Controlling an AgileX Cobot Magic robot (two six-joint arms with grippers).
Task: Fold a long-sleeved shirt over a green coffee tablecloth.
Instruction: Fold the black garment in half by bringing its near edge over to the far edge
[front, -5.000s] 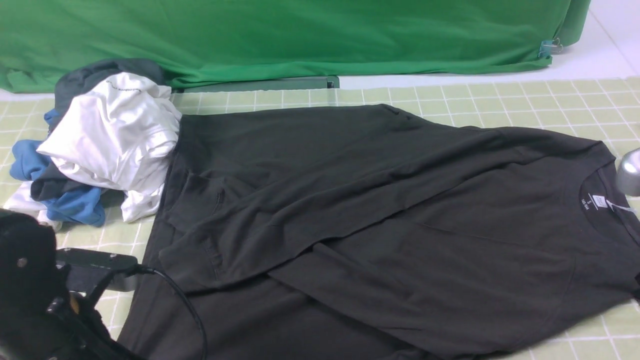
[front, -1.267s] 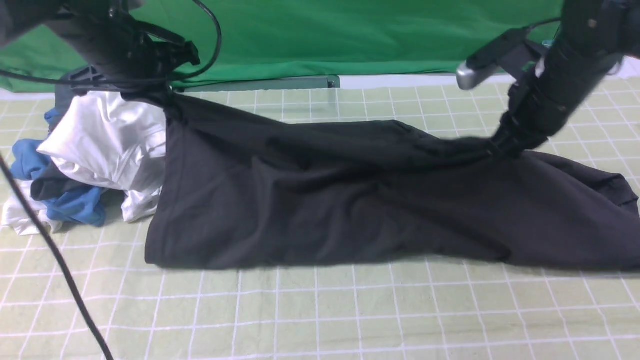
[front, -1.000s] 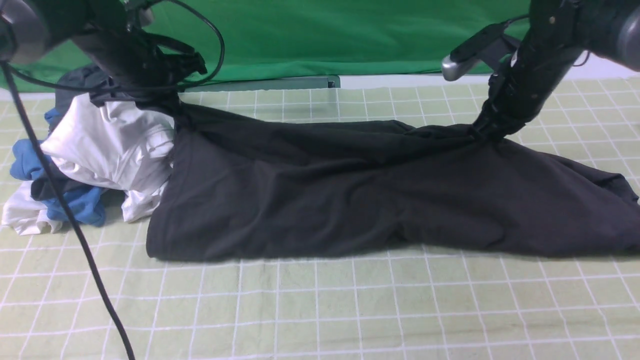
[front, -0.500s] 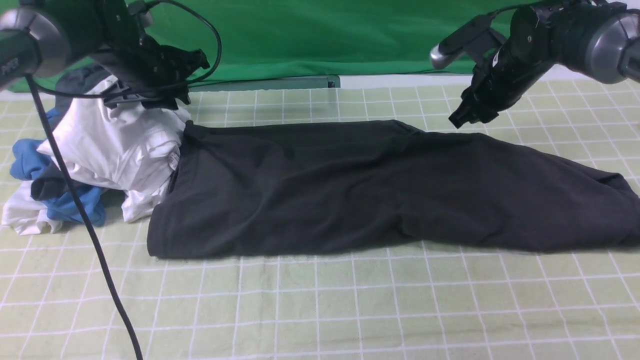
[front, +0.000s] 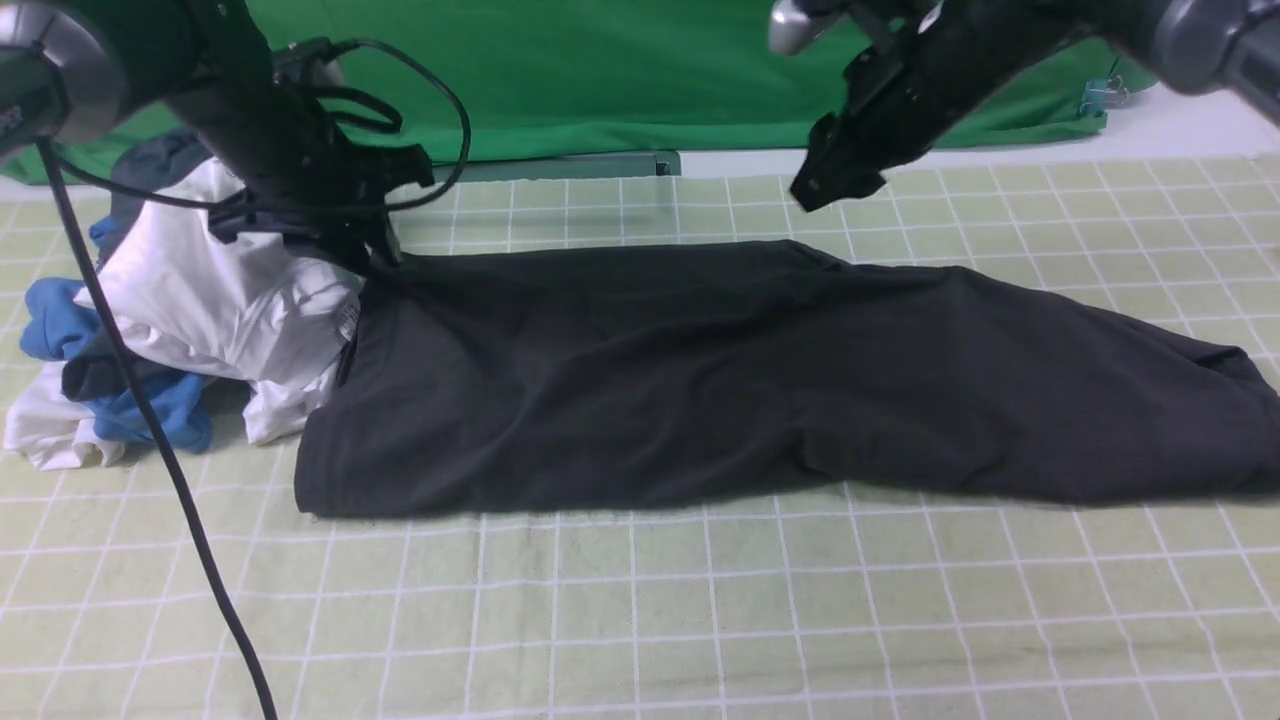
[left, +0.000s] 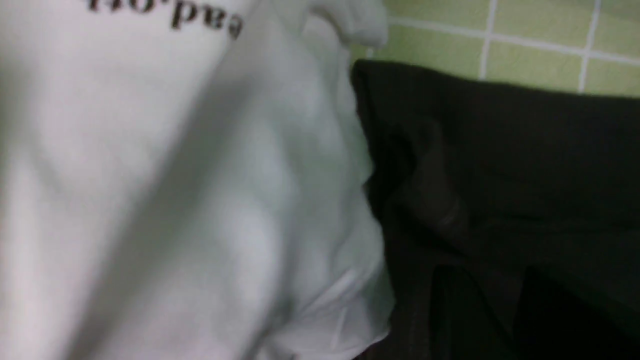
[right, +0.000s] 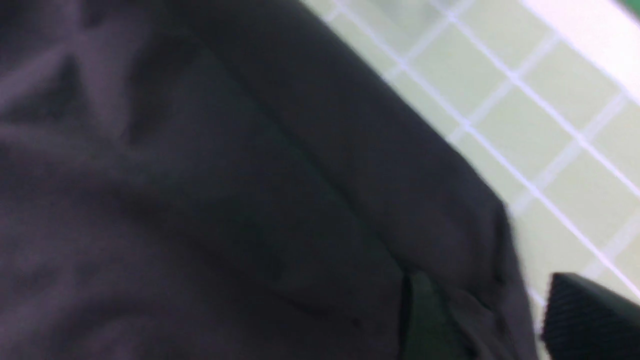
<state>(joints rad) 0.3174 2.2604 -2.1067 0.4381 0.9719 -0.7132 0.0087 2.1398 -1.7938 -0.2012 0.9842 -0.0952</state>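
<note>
Gridded tablecloth (front: 640, 620), shirt (front: 700, 380) flat, right tool (front: 825, 190) parted above, left tool (front: 375, 250) at corner, grip unclear

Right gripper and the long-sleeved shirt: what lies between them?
Nothing but bare green coffee tablecloth; the right gripper hangs clear of the long-sleeved shirt, front view.

One black long-sleeved shirt (front: 700, 380) on one pale green grid-lined tablecloth (front: 640, 620). One plain green backdrop cloth (front: 620, 70) with one binder clip (front: 1100, 95) at its corner. Two robot grippers: the left gripper (front: 372, 250) and the right gripper (front: 832, 185). One black cable (front: 172, 470). One heap of clothes (front: 250, 340) shows white fabric (front: 220, 270), two blue patches (front: 160, 420) and dark grey fabric (front: 150, 160). The number of garments in it cannot be told.
</note>
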